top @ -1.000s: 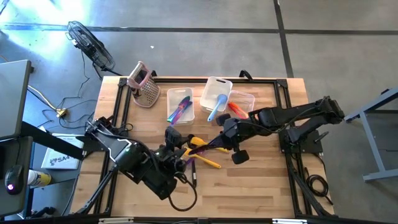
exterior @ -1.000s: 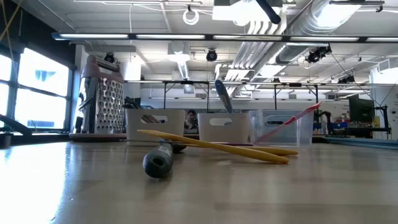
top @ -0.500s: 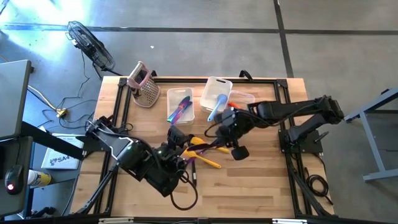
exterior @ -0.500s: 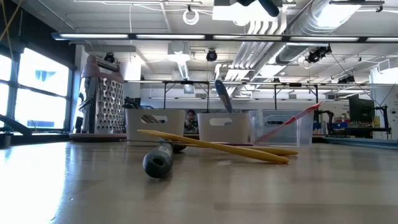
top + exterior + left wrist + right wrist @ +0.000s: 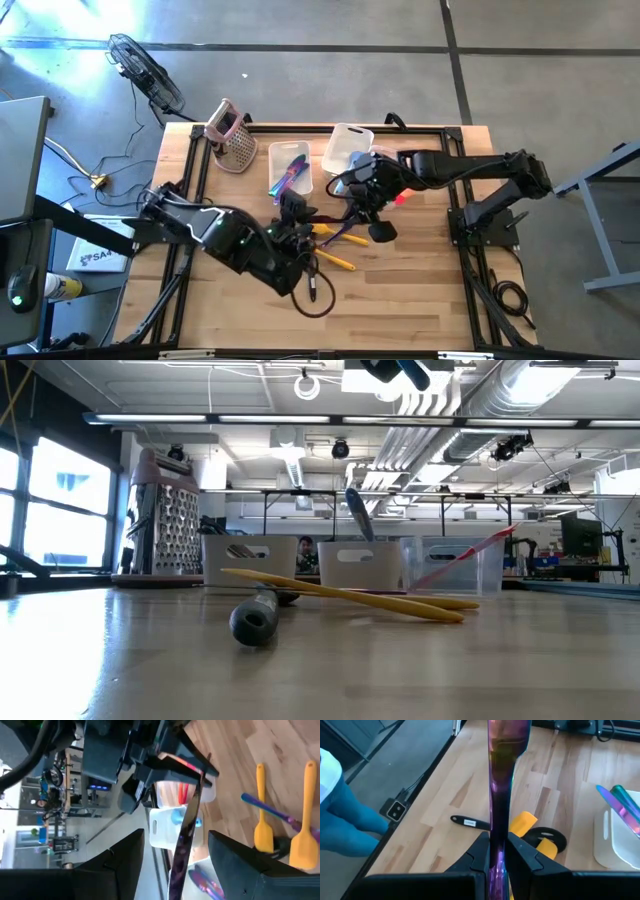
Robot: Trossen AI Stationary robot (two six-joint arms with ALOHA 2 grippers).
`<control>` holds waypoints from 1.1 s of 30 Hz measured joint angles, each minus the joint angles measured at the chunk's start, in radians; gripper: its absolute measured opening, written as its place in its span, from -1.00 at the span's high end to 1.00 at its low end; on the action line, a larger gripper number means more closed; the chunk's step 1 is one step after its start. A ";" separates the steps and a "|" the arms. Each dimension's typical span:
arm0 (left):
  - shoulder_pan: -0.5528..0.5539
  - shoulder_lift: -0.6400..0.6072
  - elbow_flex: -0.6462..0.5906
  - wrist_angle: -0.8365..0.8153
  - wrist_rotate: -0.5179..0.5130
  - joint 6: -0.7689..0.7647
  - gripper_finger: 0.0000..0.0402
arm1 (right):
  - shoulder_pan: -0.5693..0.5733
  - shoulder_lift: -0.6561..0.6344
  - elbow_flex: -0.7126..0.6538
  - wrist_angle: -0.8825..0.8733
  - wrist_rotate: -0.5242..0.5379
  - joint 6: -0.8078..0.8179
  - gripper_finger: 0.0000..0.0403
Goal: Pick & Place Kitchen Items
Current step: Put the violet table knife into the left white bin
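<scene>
Right gripper (image 5: 352, 203) is pinching the purple utensil (image 5: 501, 785) beside the white tub (image 5: 340, 146); left gripper (image 5: 296, 212), fingers apart, is moving in around the utensil's free end.

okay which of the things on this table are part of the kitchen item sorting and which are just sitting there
Part of the job: purple utensil clamped in the right gripper; two yellow spatulas; black-handled utensil; blue utensil in the middle tub; tubs; left gripper, open.

Just there: grater; fan on the floor.
</scene>
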 joint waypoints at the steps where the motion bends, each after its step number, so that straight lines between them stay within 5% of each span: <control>1: 0.006 0.000 0.000 0.009 0.006 -0.001 -0.05 | -0.003 0.000 0.000 0.000 0.000 -0.002 0.85; 25: 0.069 0.000 0.000 -0.024 0.097 0.174 -0.04 | -0.009 0.000 0.000 -0.001 -0.001 -0.003 0.85; 33: 0.069 0.019 0.000 -0.019 0.089 0.226 0.35 | -0.011 0.000 0.000 -0.001 -0.001 -0.003 0.85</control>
